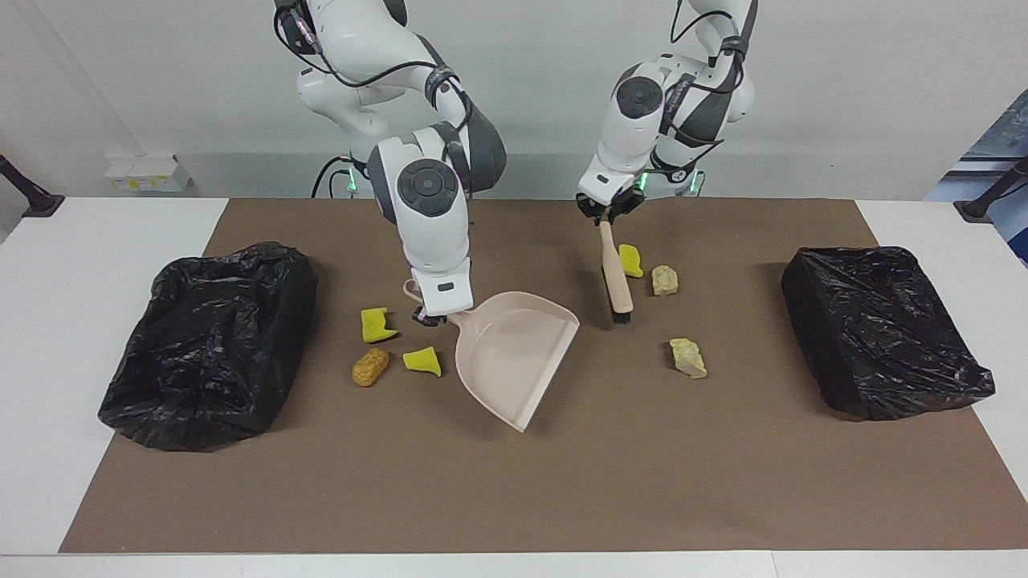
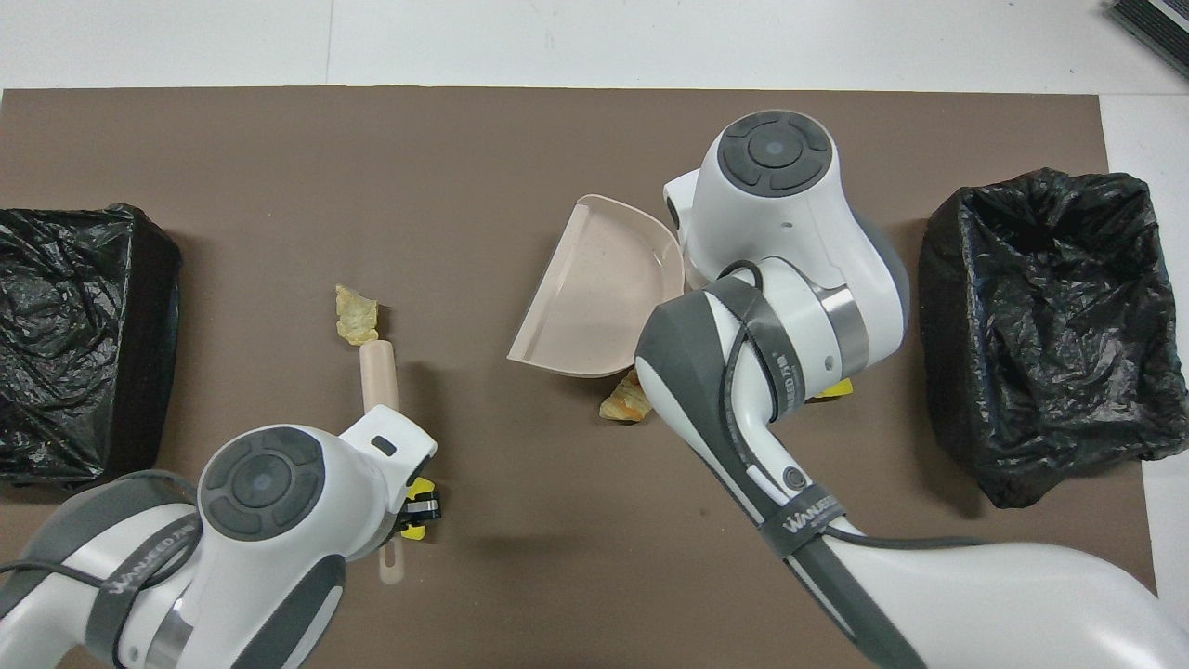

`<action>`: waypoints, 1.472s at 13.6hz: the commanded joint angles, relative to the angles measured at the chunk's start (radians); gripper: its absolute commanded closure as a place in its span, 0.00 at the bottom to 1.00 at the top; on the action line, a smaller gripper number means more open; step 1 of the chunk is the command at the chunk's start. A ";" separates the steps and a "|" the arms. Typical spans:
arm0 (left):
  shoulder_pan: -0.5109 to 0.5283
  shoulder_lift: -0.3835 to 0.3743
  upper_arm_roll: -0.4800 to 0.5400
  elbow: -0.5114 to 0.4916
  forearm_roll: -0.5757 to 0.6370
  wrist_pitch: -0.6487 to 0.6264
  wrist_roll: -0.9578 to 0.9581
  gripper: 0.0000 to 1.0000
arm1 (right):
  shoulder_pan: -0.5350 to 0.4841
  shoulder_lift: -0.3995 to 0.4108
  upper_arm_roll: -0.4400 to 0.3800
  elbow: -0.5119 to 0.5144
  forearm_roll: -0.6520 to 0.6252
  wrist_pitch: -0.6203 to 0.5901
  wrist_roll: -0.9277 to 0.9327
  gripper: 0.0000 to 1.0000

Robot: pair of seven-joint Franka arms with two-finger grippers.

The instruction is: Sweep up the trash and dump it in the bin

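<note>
My right gripper is shut on the handle of the beige dustpan, which tilts with its open lip pointing mainly toward the left arm's side; it also shows in the overhead view. My left gripper is shut on the beige brush, whose bristles are down at the mat. Two yellow sponge scraps and an orange-brown lump lie beside the dustpan. A yellow scrap and a beige chunk lie beside the brush. Another beige chunk lies farther out.
An open bin lined with a black bag stands at the right arm's end of the brown mat. A second black-bagged bin stands at the left arm's end. The right arm hides its gripper from overhead.
</note>
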 commanded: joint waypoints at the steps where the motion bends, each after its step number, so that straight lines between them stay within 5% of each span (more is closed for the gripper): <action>1: 0.069 -0.035 -0.012 -0.028 0.047 -0.045 -0.008 1.00 | 0.051 -0.039 0.011 -0.106 -0.011 0.108 -0.018 1.00; 8: 0.104 -0.210 -0.020 -0.231 0.080 -0.045 -0.089 1.00 | 0.143 -0.065 0.011 -0.197 -0.179 0.087 -0.022 1.00; 12: -0.050 -0.217 -0.025 -0.327 0.058 0.005 -0.315 1.00 | 0.160 -0.111 0.011 -0.285 -0.233 0.115 -0.068 1.00; 20: -0.226 -0.169 -0.023 -0.332 -0.215 0.152 -0.570 1.00 | 0.160 -0.111 0.011 -0.291 -0.255 0.161 -0.161 1.00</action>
